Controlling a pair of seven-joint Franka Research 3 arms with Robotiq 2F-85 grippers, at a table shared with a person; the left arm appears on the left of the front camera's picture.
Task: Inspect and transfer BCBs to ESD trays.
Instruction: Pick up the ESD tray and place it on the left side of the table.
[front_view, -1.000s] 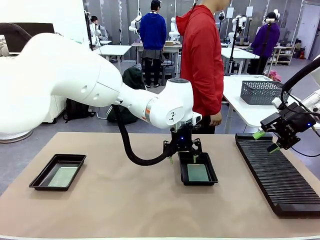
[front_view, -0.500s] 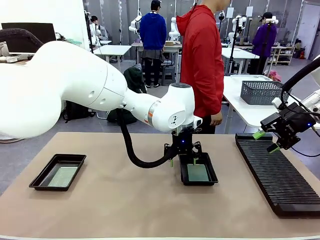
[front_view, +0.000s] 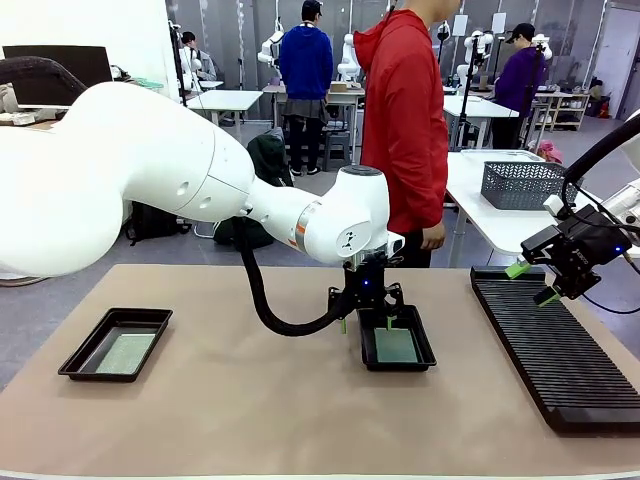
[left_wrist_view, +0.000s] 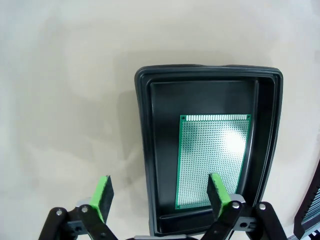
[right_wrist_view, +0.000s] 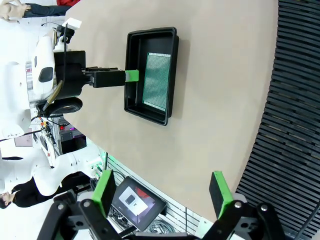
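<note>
On the tan table (front_view: 250, 400) in the busy workshop, your left gripper (left_wrist_view: 159, 192) hangs with jaws spread and empty over the middle ESD tray (front_view: 397, 342), whose BCB (left_wrist_view: 212, 162) lies flat on its floor, one finger inside the rim and one outside. A second BCB (front_view: 126, 352) lies in the left tray (front_view: 116, 342). Your right gripper (front_view: 532, 281) hovers open above the slotted rack (front_view: 555, 345), while the left one is starting to close; next, I judge, keep closing the left jaws.

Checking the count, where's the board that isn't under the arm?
Front view, table's left side: the BCB lies flat in the left ESD tray.
</note>
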